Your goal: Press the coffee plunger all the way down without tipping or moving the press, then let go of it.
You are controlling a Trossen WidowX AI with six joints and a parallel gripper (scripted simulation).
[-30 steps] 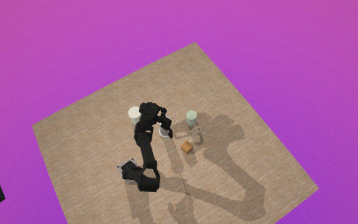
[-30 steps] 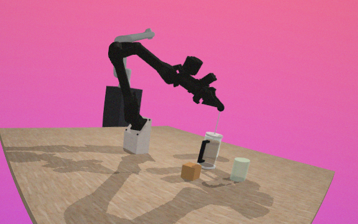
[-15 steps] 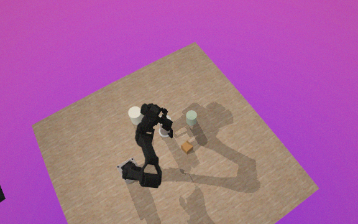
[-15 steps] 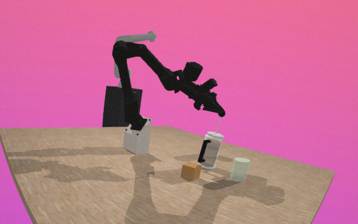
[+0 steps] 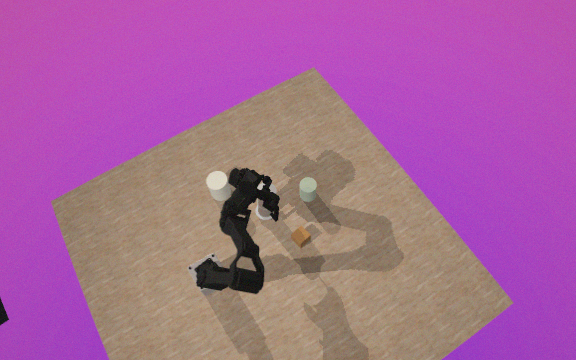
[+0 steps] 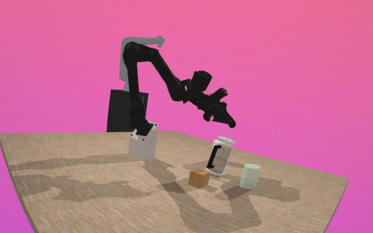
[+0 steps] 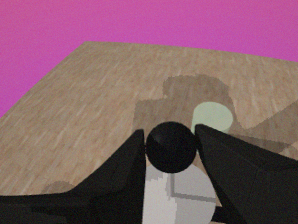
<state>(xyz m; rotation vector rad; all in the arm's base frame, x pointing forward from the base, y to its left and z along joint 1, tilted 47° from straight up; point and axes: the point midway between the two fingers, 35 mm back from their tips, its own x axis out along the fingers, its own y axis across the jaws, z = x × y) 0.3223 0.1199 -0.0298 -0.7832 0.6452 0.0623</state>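
My gripper (image 6: 232, 123) (image 7: 169, 133) is shut on the round black plunger knob (image 7: 167, 140), with one finger on each side of it. A short piece of thin rod (image 6: 229, 133) shows between the fingertips and the lid (image 6: 226, 141) (image 7: 197, 196). The coffee press (image 6: 223, 159) (image 5: 264, 215) has a clear body, a pale base and a black handle (image 6: 213, 157). In the exterior view it leans slightly to the right compared with the green cylinder. In the top view the arm partly covers the press. The plunger disc inside is not clear.
A pale green cylinder (image 5: 308, 190) (image 6: 250, 177) (image 7: 215, 116) and an orange-brown block (image 5: 300, 237) (image 6: 199, 178) stand near the press. A white cylinder (image 5: 217, 182) stands on its other side, beside the arm. All stand on the wooden table (image 5: 168, 165) (image 6: 92, 213).
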